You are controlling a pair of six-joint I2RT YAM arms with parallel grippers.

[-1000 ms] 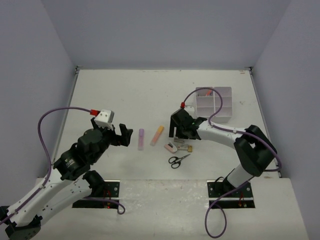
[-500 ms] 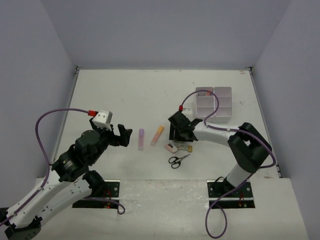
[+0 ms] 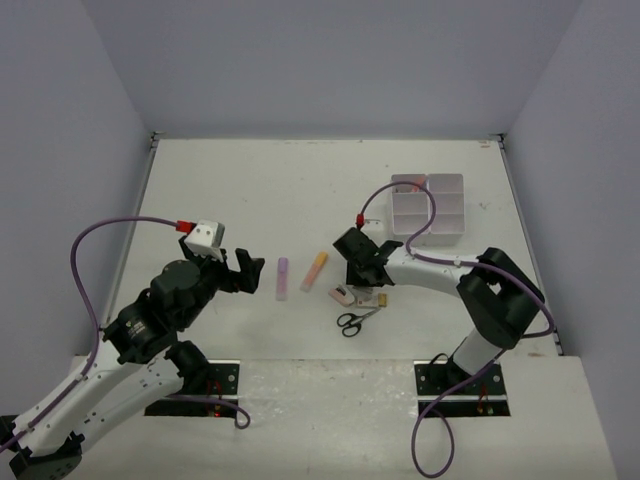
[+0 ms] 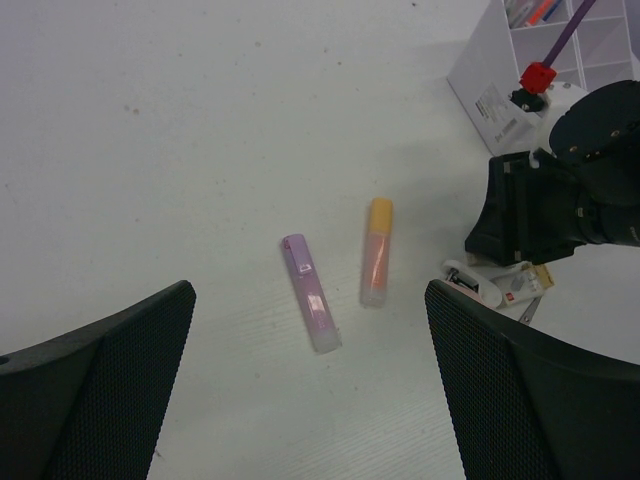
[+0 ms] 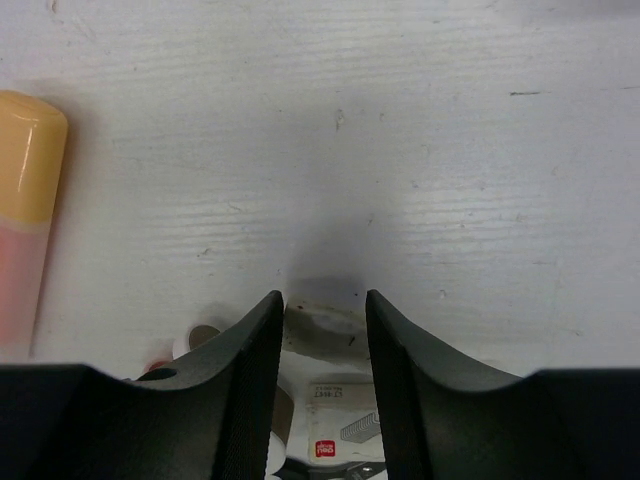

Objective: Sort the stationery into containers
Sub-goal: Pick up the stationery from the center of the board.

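Note:
My right gripper (image 3: 358,280) is down on a cluster of small items (image 3: 358,296) in the middle of the table. In the right wrist view its jaws (image 5: 324,318) are part open over a white eraser (image 5: 322,328) that rests on the table. A small white staples box (image 5: 338,415) lies just in front of the eraser. My left gripper (image 3: 248,272) is open and empty, just left of the lilac highlighter (image 3: 282,278) and the orange-peach highlighter (image 3: 315,270). Both highlighters show ahead of the left gripper (image 4: 315,400) in its wrist view: lilac (image 4: 310,292), orange-peach (image 4: 376,250). Black-handled scissors (image 3: 355,320) lie near the cluster.
The white six-compartment organiser box (image 3: 447,232) stands at the back right, with pens in one far compartment (image 4: 530,12). The right arm's purple cable arches over the box. Grey walls close off the table at the back and sides.
My right gripper has lowered a little and partly closed over the cluster of small items, its jaws now over the white eraser. My left arm has hardly moved.

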